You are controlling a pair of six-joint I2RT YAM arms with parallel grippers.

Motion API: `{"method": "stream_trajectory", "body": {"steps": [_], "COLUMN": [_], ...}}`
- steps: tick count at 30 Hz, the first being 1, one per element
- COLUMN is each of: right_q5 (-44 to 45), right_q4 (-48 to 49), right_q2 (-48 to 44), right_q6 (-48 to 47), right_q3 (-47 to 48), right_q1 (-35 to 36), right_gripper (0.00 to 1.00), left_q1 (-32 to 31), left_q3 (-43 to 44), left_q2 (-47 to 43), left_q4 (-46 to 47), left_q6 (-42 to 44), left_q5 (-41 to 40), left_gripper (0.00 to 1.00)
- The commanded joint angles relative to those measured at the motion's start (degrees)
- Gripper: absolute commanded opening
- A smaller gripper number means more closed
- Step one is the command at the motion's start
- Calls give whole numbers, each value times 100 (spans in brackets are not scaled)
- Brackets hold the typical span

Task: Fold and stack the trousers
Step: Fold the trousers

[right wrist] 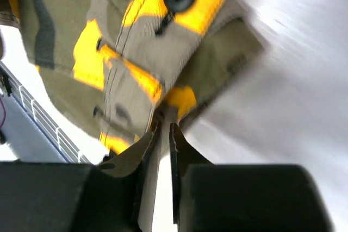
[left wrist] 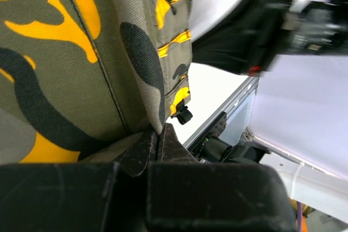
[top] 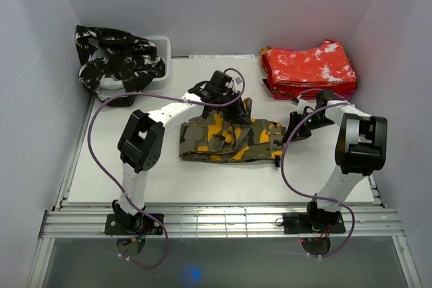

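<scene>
White table (top: pixel 101 173) lies beneath; the left jaws clamp tight on the olive cloth trousers patched orange-yellow and black (top: pixel 223 141) bunched between them and the slightly open right jaws. Best close the right too, then lift both together, edge taut. Count: one black-and-white camouflage heap (top: pixel 115 65) beyond the left jaws, one olive pair, one red-and-white folded stack (top: pixel 309 69) beyond the right.

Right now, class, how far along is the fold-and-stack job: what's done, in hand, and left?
Done: the red trousers lie folded at the far right. In hand: the left gripper pinches the olive trousers, bunched mid-table. Left: finish that fold, stack it, then do the black-and-white trousers heaped over the bin.
</scene>
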Motion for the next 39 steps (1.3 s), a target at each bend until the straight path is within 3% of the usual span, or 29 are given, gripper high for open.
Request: {"method": "stream_trajectory", "body": {"steps": [1, 7, 12, 17, 20, 39], "right_q5": [75, -1093, -1577, -1017, -858, -910], "right_q4": [-500, -738, -143, 930, 1422, 1415], "right_q2": [-525, -842, -553, 254, 606, 511], "right_q6": [-345, -144, 304, 910, 1200, 1360], "right_q3": [286, 472, -141, -732, -925, -899], "right_q1": [-374, -279, 82, 196, 196, 240], "right_gripper": [19, 23, 17, 8, 8, 8], "left_q1": [20, 20, 20, 29, 29, -683], "left_q3": [-173, -156, 81, 336, 590, 1593], "left_q2": [-179, -126, -38, -108, -152, 541], "left_q4": [139, 113, 25, -97, -177, -186], "left_q6": [-125, -54, 77, 192, 8, -871], "left_q5": [-81, -125, -187, -222, -126, -309], "left_gripper": [0, 0, 0, 0, 0, 0]}}
